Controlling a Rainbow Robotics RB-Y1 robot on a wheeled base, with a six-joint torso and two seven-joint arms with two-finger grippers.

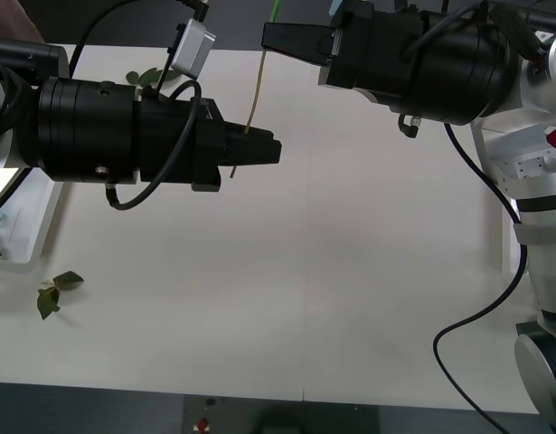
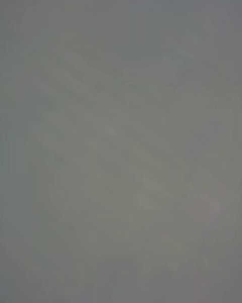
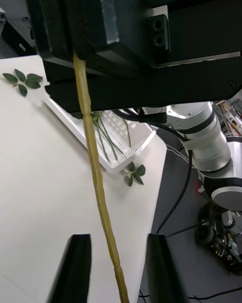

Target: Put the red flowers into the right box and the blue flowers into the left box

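a: front view first. where are the two arms?

b: both hang over the white table (image 1: 287,298). the left gripper (image 1: 270,150) points toward the middle from the left side, and the right gripper (image 1: 270,38) reaches in from the upper right, farther back.

a: is anything between them?

b: a thin yellow-green stem (image 1: 251,108). it runs down from the right gripper's tip to the left gripper's tip, and its lower end pokes out just below the left fingers.

a: who has hold of it?

b: in the left wrist view the stem (image 3: 96,182) comes out from between the black pads of the right gripper (image 3: 75,50), which look pressed together on it. it then passes through the gap between the left gripper's own fingers (image 3: 79,267), which stand spread with space on both sides of the stem.

a: is it a red or a blue flower?

b: can't tell; no bloom is visible.

a: boxes?

b: a white tray (image 3: 126,151) sits past the stem near the table edge, with green stems lying in it. i can't say which box it is. loose leaf sprigs (image 3: 22,80) lie on the table beside it, and another sprig (image 1: 57,291) lies at the front left.

a: right wrist view?

b: just a grey blur.
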